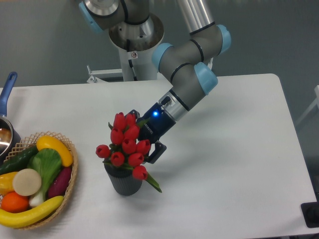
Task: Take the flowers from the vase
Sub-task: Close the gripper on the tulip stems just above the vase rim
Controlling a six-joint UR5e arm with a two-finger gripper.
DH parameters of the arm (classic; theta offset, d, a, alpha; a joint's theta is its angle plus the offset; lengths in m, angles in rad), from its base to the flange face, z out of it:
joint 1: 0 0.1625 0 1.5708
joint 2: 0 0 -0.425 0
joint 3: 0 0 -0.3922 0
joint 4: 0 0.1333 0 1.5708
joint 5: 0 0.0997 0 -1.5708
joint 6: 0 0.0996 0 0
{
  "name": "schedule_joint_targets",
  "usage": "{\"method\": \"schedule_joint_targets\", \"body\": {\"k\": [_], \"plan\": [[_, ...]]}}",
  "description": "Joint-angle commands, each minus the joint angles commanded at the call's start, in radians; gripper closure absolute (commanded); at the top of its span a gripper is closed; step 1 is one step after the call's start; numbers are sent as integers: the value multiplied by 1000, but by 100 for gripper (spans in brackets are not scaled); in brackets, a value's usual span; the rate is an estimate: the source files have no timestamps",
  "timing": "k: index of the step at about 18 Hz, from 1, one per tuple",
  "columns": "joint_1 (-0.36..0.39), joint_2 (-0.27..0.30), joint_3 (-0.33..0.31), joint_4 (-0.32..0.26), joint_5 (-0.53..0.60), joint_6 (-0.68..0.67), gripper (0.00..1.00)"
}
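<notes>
The flowers, a bunch of red tulip buds with green leaves, stand in the vase, a short dark grey ribbed cylinder left of the table's centre. My gripper reaches in from the upper right, just behind and against the right side of the buds. Its jaws are spread wide. One finger shows at the bunch's lower right. The other peeks out at the top of the bunch. The stems are hidden inside the vase and behind the buds.
A woven basket full of colourful fruit and vegetables sits at the left front edge. A pot with a blue handle is at the far left. The arm's base column stands behind the table.
</notes>
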Motion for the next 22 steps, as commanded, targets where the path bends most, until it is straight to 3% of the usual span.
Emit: {"method": "schedule_joint_targets", "body": {"k": [16,18,21,22], "plan": [[-8,-12,18,0,-25,-48,0],[-8,-11,20,0,-25,-48,9],[-8,-14,21,0,-25,-49,31],[-8,-14,26,0,-25,-49,33]]}}
